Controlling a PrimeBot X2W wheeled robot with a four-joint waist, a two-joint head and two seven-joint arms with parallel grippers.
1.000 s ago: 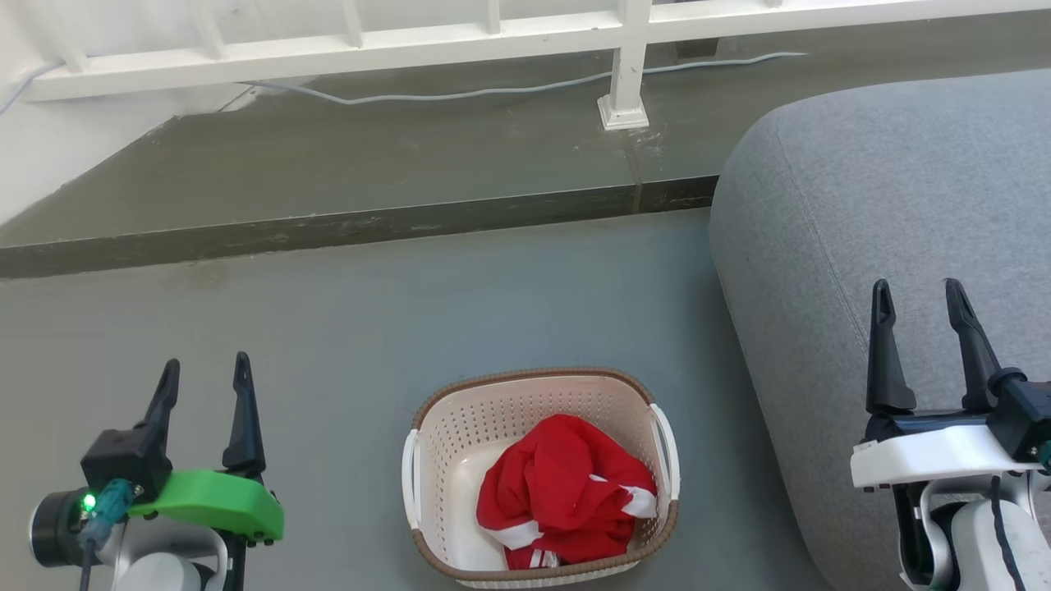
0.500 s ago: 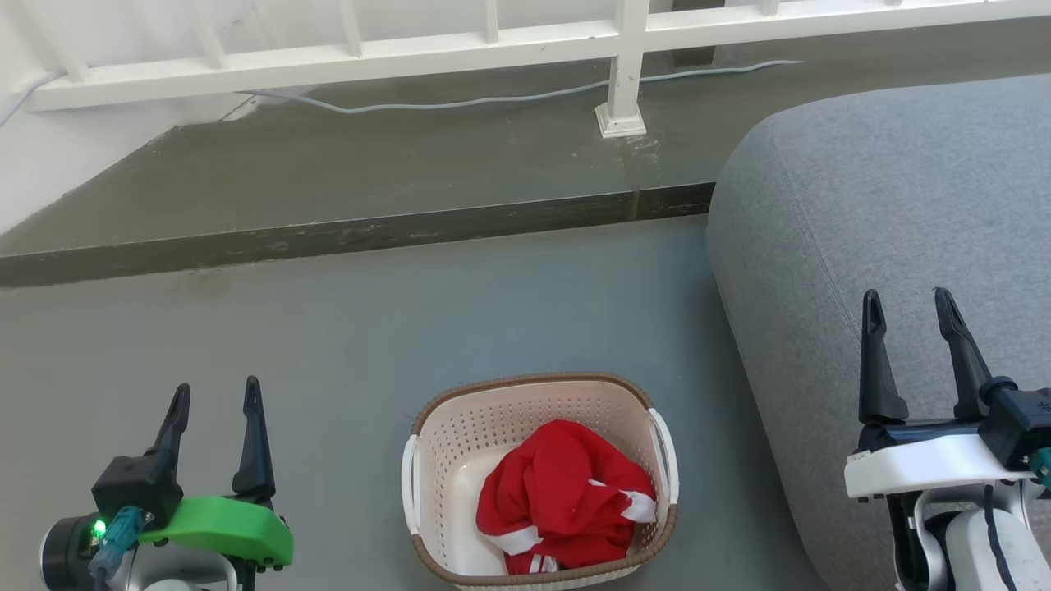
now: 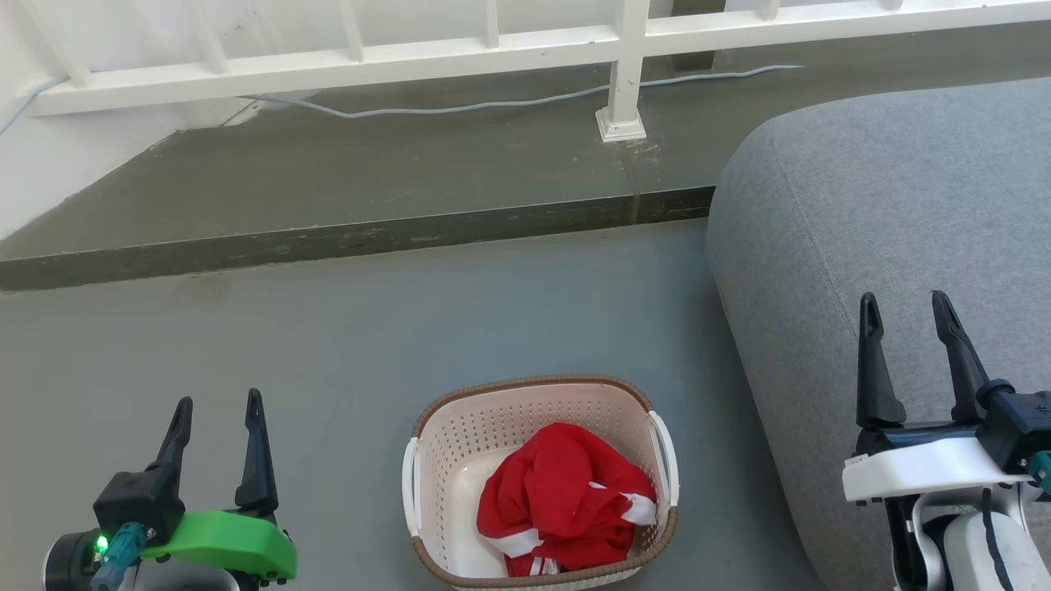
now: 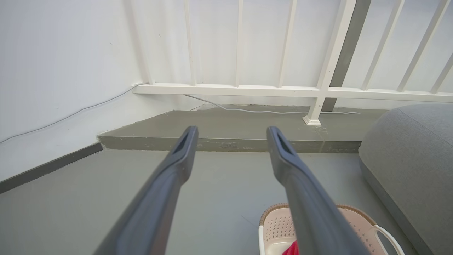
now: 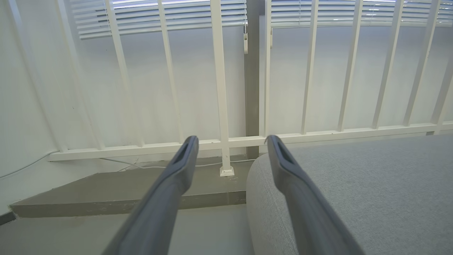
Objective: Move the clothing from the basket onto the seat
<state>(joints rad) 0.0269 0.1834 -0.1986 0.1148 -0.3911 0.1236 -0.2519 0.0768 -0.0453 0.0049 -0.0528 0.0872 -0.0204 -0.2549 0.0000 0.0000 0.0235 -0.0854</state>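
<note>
Indoors, over grey floor [image 3: 328,345] and seat [image 3: 887,189], left hand [image 3: 218,400] and right hand [image 3: 902,297] gape empty.

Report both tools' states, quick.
The left tool is open, holding nothing.
The right tool is open, holding nothing.

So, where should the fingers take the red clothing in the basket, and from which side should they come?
Probably the raised, crumpled hump in the middle of the red clothing, approached straight down from above. The basket walls stand around the pile on every side, so a sideways approach looks blocked. The bunched folds at the top should be easy to pinch.
</note>
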